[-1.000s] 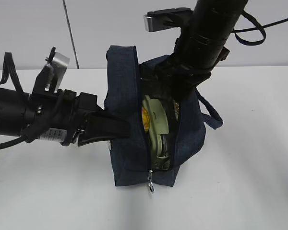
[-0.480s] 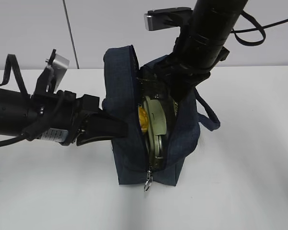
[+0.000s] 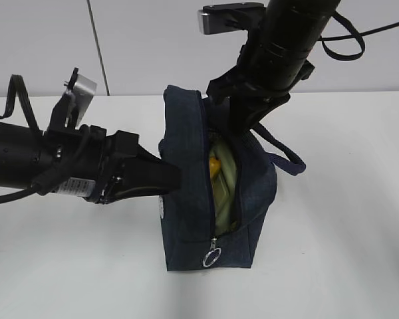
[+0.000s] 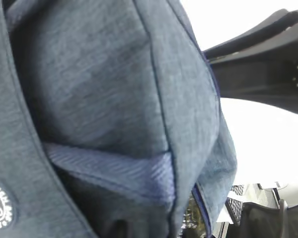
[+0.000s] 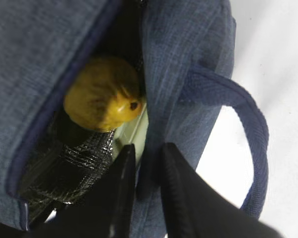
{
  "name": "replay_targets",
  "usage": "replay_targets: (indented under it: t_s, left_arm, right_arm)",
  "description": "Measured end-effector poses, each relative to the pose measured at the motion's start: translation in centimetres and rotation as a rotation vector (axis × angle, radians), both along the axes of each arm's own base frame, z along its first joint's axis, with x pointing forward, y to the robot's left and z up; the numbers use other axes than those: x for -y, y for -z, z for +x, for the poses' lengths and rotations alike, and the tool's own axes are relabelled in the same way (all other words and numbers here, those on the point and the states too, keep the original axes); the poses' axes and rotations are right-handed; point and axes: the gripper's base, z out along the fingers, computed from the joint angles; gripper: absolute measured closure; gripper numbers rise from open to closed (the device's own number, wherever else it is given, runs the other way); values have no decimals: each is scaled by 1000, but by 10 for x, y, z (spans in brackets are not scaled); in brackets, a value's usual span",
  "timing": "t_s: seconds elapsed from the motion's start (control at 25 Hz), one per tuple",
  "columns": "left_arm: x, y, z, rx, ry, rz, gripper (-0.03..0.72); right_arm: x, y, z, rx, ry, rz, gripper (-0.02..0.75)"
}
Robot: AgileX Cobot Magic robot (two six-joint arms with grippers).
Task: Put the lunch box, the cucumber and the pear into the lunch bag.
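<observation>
— Navy fabric, coarse weave — the lunch bag (image 3: 193, 199) stands upright mid-table, its mouth a narrow slit. Everything in?

— Looks so. The pear (image 5: 103, 94), yellow and bumpy, sits at seven o'clock from the right gripper (image 5: 148, 163), against crinkled silver lining. The lunch box (image 3: 229, 176), pale green, shows on edge inside. The cucumber I cannot make out.

— And the hands?

— Right one straddles the bag's far wall, jaws narrowly apart, one finger inside, one outside by the loop handle (image 5: 238, 114). Left gripper (image 3: 176, 178) sits at nine o'clock against the bag's side; how it stands I cannot tell.

— Next?

— Packing seems finished, I'd judge. Both need to lift clear without tipping that soft, boxy bag.
</observation>
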Motion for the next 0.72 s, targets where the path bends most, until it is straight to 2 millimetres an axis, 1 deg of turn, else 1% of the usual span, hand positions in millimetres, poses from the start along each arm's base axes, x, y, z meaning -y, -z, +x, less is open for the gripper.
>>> replay_targets:
  t_s: [0.04,0.16,0.28,0.48,0.72]
  left_arm:
    - [0,0,0,1,-1,-1,479]
    - [0,-1,0,0,1,-4,414]
    - [1,-2,-2,-5,20,-22,399]
    - [4,-6,-9,-28,104,-70,391]
    - [2,2,-19,-50,217,28,343]
  right_arm:
    - [0,0,0,0,0,1,575]
    - [0,0,0,-1,0,2,561]
    - [0,0,0,-1,0,2,540]
    - [0,0,0,-2,3,3,482]
    - [0,0,-1,-8,1,0,409]
